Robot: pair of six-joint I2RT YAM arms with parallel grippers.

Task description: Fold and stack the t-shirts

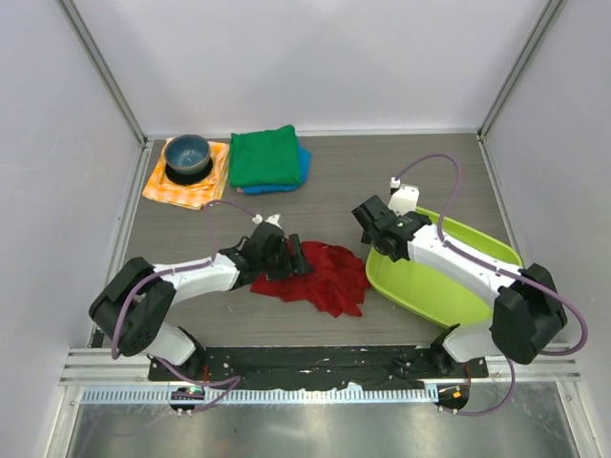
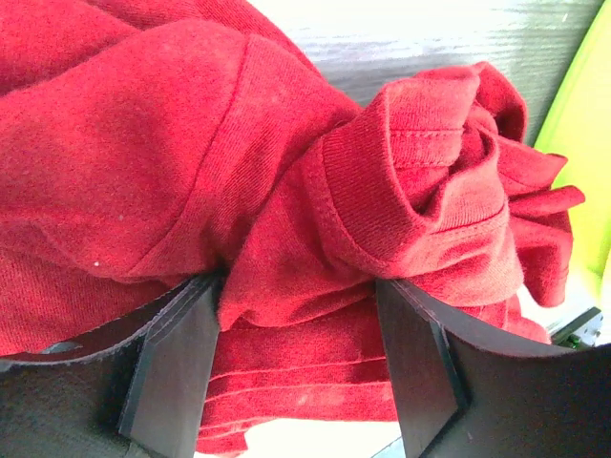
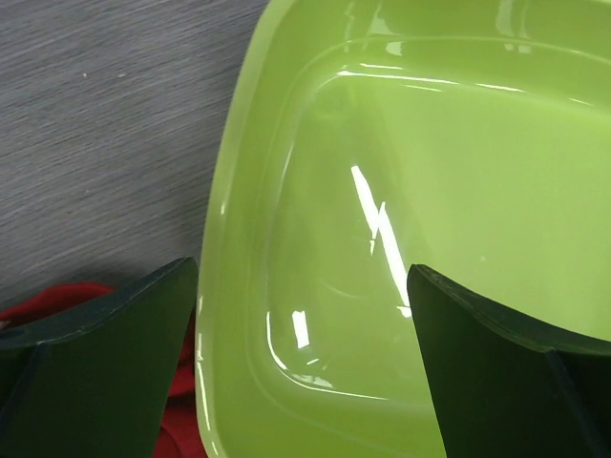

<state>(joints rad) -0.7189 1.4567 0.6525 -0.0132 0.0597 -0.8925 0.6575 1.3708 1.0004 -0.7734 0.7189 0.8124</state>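
The dark red t-shirt (image 1: 325, 277) lies crumpled on the table at front centre. My left gripper (image 1: 294, 260) is at its left edge. In the left wrist view the gripper (image 2: 296, 286) is open, its jaws wide apart around a bunched fold of the red shirt (image 2: 172, 143). The green t-shirt (image 1: 263, 157) lies folded at the back on top of the blue t-shirt (image 1: 304, 169), which only peeks out. My right gripper (image 1: 374, 234) is open and empty above the left corner of the lime-green bin (image 1: 477, 239); in the right wrist view (image 3: 301, 272) its jaws span the bin's rim.
The lime-green bin (image 3: 430, 143) is empty and sits at the right, its corner touching the red shirt (image 3: 57, 296). A dark blue bowl (image 1: 187, 156) stands on an orange-and-white checked cloth (image 1: 177, 189) at the back left. White walls enclose the table.
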